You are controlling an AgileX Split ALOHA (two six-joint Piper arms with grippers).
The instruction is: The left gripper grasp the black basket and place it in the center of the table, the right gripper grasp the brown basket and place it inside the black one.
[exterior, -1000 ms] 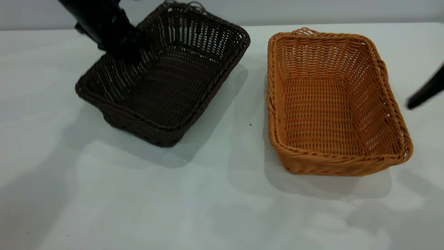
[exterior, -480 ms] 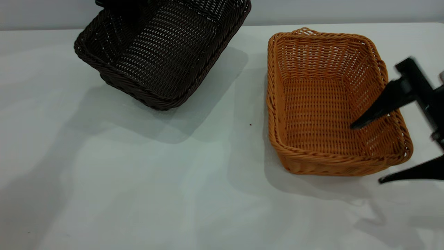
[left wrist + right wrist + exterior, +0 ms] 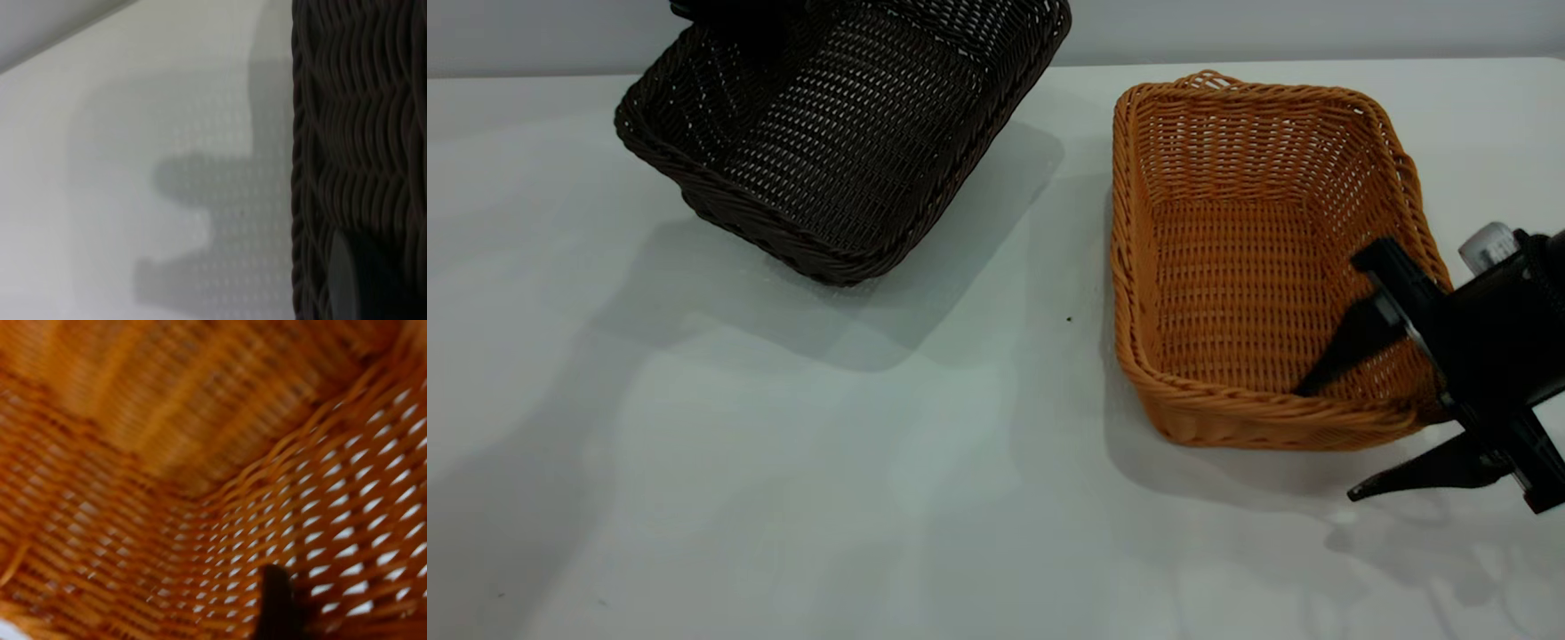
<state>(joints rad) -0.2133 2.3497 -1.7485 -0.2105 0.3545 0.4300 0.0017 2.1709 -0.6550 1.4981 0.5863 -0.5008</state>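
The black basket (image 3: 845, 133) hangs tilted above the table (image 3: 783, 462) at the far left, its shadow below it. My left gripper (image 3: 751, 36) is shut on its far-left rim, mostly cut off by the picture's top edge. In the left wrist view one finger (image 3: 341, 283) presses on the dark weave (image 3: 360, 133). The brown basket (image 3: 1254, 249) rests on the table at the right. My right gripper (image 3: 1327, 443) is open and straddles its near-right wall, with one finger (image 3: 1343, 351) inside and the other outside. The right wrist view shows the inner finger (image 3: 275, 600) against the orange weave (image 3: 167, 453).
The table's edge and a grey wall (image 3: 1272, 27) run along the back. A tiny dark speck (image 3: 1068, 319) lies between the baskets. Bare white tabletop spans the middle and front.
The black basket has risen off the table and moved back in my left gripper. My right gripper has come in from the right and dropped over the brown basket's near-right wall.
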